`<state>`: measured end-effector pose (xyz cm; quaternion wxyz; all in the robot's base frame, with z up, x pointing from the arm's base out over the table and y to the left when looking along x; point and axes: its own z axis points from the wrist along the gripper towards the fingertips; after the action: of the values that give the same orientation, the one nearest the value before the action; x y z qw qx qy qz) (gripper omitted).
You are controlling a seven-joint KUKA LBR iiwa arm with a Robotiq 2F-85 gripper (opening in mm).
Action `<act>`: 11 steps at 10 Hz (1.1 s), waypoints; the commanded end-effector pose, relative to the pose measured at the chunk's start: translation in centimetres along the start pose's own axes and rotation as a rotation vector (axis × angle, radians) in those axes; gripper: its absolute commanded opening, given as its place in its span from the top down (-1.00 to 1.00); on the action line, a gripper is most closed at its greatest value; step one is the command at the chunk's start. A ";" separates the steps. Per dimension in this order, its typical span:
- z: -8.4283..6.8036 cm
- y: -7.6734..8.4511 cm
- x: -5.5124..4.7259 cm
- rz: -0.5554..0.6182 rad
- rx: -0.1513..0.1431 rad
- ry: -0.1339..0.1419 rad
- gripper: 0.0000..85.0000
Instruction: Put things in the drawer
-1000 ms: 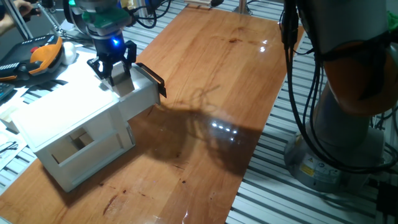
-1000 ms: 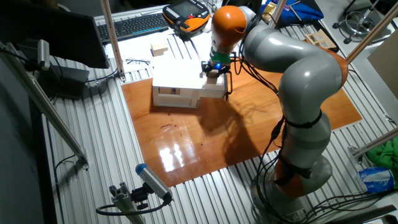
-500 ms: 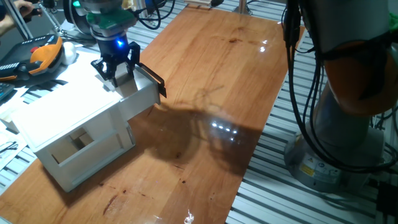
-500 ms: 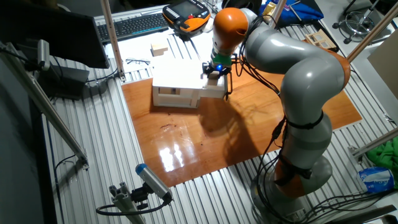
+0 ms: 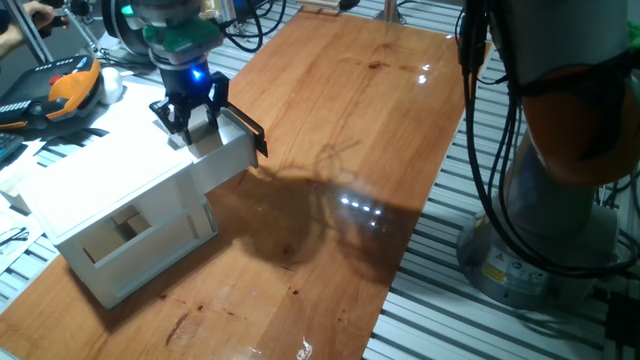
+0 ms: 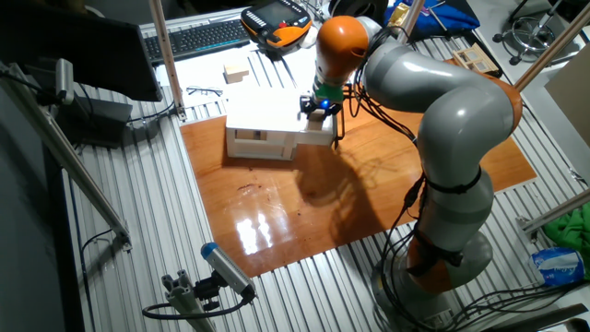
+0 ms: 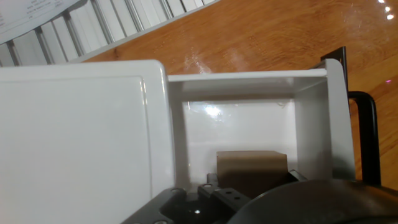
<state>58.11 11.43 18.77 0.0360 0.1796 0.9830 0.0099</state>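
The white drawer (image 5: 228, 158) stands pulled out of the white cabinet (image 5: 100, 185), its black bar handle (image 5: 247, 127) facing the wooden board. In the hand view the pale beige cube (image 7: 252, 167) shows inside the drawer (image 7: 311, 118), partly hidden by the hand's body. My gripper (image 5: 190, 115) hovers just above the drawer's inner end with its fingers closed on the cube. In the other fixed view the gripper (image 6: 319, 105) sits over the drawer (image 6: 315, 136). The cube is partly hidden in both fixed views.
The cabinet's lower open compartment (image 5: 130, 228) faces front. An orange-black pendant (image 5: 62, 88), a keyboard (image 6: 198, 37) and a small wooden block (image 6: 237, 74) lie behind the cabinet. The arm's base (image 5: 560, 210) stands right of the wooden board (image 5: 350, 150).
My gripper has moved a little sideways. The drawer and cabinet have not moved.
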 end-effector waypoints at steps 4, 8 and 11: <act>0.1 0.0 -0.1 -0.031 0.013 0.009 1.00; 0.4 0.1 -0.2 -0.030 0.010 0.000 0.60; 0.5 0.0 -0.2 -0.027 0.009 -0.002 0.60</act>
<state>58.34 11.39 18.25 0.0366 0.1667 0.9853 0.0046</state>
